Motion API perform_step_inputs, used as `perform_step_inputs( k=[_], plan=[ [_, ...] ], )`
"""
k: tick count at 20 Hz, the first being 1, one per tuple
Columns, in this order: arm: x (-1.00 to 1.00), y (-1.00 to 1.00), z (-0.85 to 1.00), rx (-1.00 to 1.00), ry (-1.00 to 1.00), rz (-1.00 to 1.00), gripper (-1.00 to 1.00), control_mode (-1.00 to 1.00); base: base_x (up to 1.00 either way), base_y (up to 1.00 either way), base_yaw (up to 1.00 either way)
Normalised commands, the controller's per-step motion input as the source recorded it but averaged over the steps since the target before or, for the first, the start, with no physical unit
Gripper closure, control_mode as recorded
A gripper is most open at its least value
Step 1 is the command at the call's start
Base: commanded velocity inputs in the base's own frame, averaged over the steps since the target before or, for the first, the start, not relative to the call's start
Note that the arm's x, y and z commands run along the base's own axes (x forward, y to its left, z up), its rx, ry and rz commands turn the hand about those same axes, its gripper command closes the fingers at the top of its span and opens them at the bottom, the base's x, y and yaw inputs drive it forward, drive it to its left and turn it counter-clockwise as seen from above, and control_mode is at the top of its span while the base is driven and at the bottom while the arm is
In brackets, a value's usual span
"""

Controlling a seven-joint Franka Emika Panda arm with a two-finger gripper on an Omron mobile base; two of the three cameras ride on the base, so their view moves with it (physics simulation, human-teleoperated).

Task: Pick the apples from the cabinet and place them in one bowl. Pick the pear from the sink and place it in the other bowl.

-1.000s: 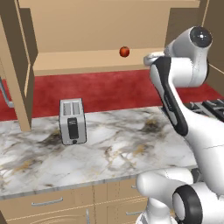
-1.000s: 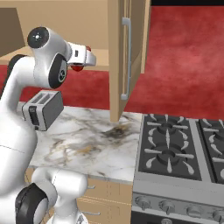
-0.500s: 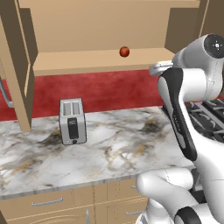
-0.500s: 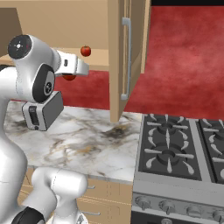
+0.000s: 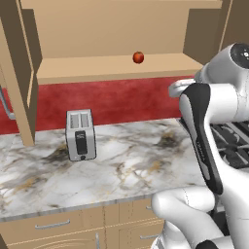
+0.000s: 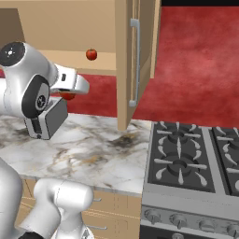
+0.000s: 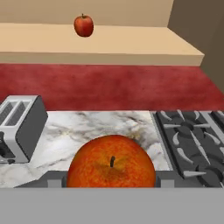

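One apple point(image 7: 111, 162) sits gripped in the tool point(image 7: 111, 181), closed on it above the marbled worktop point(image 5: 121, 160); the right base view shows it as a red sliver point(image 6: 68, 96) under the wrist. The second apple point(image 5: 138, 57) rests on the open cabinet point(image 5: 116, 63) shelf. A toaster point(image 5: 80, 134) stands on the worktop, a stove point(image 6: 196, 156) to its right.

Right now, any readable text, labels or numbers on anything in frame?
None. The toaster, the stove with its knobs, the cabinet, the shelf apple and the apple in the tool all show plain, unmarked surfaces.
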Motion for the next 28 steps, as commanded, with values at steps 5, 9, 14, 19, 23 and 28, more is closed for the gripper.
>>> perform_step_inputs(
  k=[5, 9, 14, 19, 23, 28],
  plan=[
    [-0.11, 0.31, -0.19, 0.03, 0.16, 0.02, 1.00, -1.00, 0.00, 0.00, 0.00],
    [-0.17, 0.24, -0.20, 0.05, 0.26, 0.00, 1.00, -1.00, 0.00, 0.00, 0.00],
    [-0.15, 0.04, -0.39, 0.04, 0.31, 0.00, 1.00, -1.00, 0.00, 0.00, 0.00],
    [-0.16, 0.00, -0.59, 0.00, 0.10, 0.00, 1.00, -1.00, 0.00, 0.00, 0.00],
    [-0.19, 0.00, -0.56, 0.00, 0.00, 0.00, 1.00, -1.00, 0.00, 0.00, 0.00],
    [-0.19, 0.00, -0.15, 0.00, -0.06, 0.00, 1.00, -1.00, 0.00, 0.00, 0.00]
  ],
)
